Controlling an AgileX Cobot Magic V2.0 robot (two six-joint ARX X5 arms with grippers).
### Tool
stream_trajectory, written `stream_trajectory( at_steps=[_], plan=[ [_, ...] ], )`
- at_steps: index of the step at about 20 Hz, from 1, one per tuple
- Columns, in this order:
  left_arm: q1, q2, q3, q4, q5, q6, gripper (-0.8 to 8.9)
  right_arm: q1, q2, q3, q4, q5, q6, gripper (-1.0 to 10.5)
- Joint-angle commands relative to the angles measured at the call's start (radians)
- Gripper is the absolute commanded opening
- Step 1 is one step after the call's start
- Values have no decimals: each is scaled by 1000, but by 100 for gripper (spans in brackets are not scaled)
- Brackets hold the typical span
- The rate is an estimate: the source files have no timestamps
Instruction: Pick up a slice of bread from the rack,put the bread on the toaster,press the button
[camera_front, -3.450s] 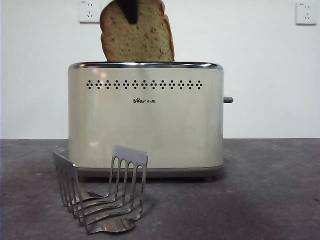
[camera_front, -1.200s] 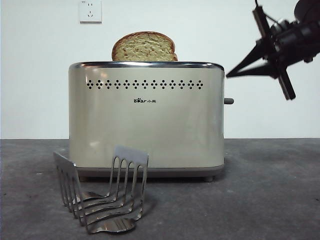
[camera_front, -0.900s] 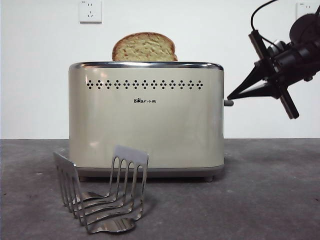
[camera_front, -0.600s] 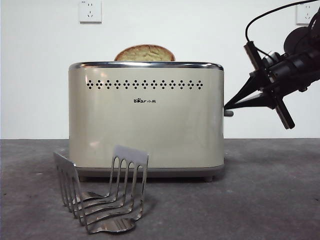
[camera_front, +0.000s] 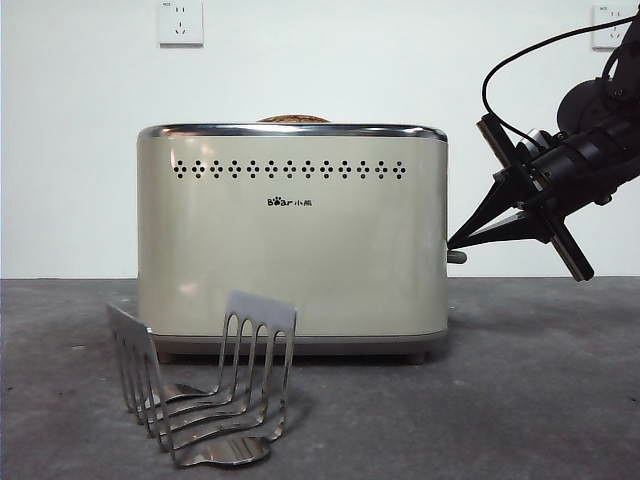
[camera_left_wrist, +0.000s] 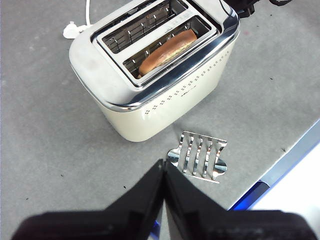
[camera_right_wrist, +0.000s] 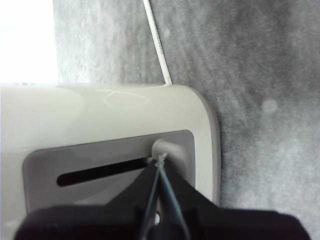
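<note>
The cream toaster (camera_front: 292, 235) stands mid-table. The slice of bread (camera_left_wrist: 168, 46) sits sunk in the toaster's near slot; only its crust top (camera_front: 293, 119) shows above the chrome rim in the front view. My right gripper (camera_front: 452, 243) is shut, its tip on the toaster's side lever (camera_front: 456, 257), which sits low. In the right wrist view the shut tips (camera_right_wrist: 161, 161) touch the lever knob (camera_right_wrist: 160, 147) at the end of its slot. The silver rack (camera_front: 205, 385) stands empty in front of the toaster. My left gripper (camera_left_wrist: 164, 167) is shut and empty, high above the rack (camera_left_wrist: 199, 156).
The toaster's white cord (camera_right_wrist: 157, 42) runs off behind it, ending in a plug (camera_left_wrist: 72, 30). The grey table's edge (camera_left_wrist: 290, 157) lies close beyond the rack. Wall sockets (camera_front: 180, 22) are on the white wall behind.
My right gripper has come in from the upper right and pushed the lever downward. The bread has sunk into the toaster until only its top shows. The rack has not moved.
</note>
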Motion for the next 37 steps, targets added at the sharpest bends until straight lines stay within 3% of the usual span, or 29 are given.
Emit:
stream_trajectory(
  at_steps=[1, 10, 15, 25, 34, 37],
  plan=[
    [3, -5, -4, 3, -1, -13, -4, 2, 60, -24, -51, 87, -32, -8],
    [3, -6, -4, 3, -1, -13, -4, 3, 106, -24, -100, 93, -69, -8],
    [3, -6, -4, 3, -1, -13, -4, 3, 105, -14, -91, 55, -68, -6],
    [3, -5, -4, 3, -1, -8, -4, 3, 19, 103, -138, 22, -76, -2],
    [3, -5, -4, 3, -28, 22, -4, 3, -185, 267, -392, 21, -230, -3],
    [3, -6, -4, 3, -26, 25, -4, 3, -309, 343, -500, 114, -267, -2]
  ],
)
